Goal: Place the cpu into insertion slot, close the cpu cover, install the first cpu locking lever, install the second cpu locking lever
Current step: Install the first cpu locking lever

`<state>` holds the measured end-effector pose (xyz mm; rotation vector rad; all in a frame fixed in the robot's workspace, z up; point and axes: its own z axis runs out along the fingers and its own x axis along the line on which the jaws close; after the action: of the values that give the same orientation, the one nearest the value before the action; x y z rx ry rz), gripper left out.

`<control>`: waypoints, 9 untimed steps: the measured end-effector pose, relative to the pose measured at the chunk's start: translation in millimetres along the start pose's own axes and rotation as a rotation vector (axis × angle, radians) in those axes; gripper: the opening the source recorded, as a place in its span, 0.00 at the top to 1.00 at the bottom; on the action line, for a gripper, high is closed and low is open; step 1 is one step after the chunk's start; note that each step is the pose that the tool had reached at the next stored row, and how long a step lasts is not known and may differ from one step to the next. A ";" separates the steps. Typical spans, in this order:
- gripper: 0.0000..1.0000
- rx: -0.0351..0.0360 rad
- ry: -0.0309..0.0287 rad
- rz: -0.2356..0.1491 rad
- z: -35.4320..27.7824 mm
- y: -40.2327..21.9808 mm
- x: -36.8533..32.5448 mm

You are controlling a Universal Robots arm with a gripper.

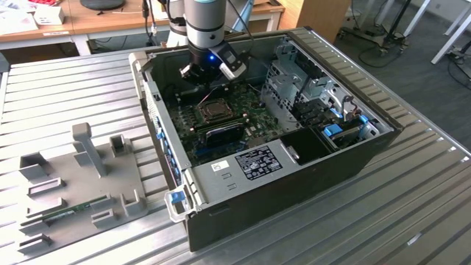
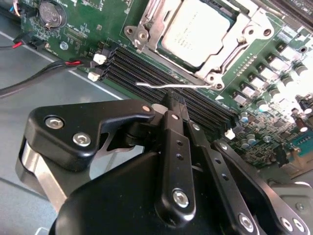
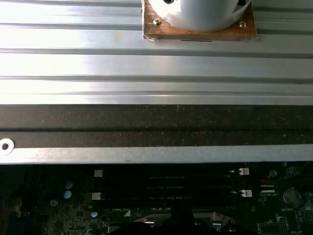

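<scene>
One grey arm [image 1: 202,22] stands upright over your open black computer case [image 1: 294,204], jaws clenched just beside a thin silver wire lever [image 2: 154,86]. The silver-topped square cpu [image 2: 195,29] lies under its silver-metal frame cover [image 2: 244,34].

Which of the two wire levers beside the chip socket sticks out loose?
The lever nearest the gripper, jutting across the black memory slots; the other lever lies against the cpu cover.

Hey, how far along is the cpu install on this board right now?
The cpu sits in the insertion slot with the cpu cover down over it. The gripper, shut, is nearest one locking lever, which sticks out unlatched over the memory slots. Latching that lever, at least, is left.
</scene>
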<state>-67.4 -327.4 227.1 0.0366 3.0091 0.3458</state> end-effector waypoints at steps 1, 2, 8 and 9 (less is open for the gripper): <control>0.90 -0.0001 0.0000 0.000 0.2 -0.2 0.0; 0.90 0.0000 0.0000 0.000 0.3 -0.4 0.0; 0.90 -0.0007 0.0000 0.000 1.7 -1.2 -0.2; 0.90 -0.0011 0.0000 0.000 2.1 -1.3 -0.2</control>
<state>-66.9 -328.2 224.8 0.0366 3.0089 0.3474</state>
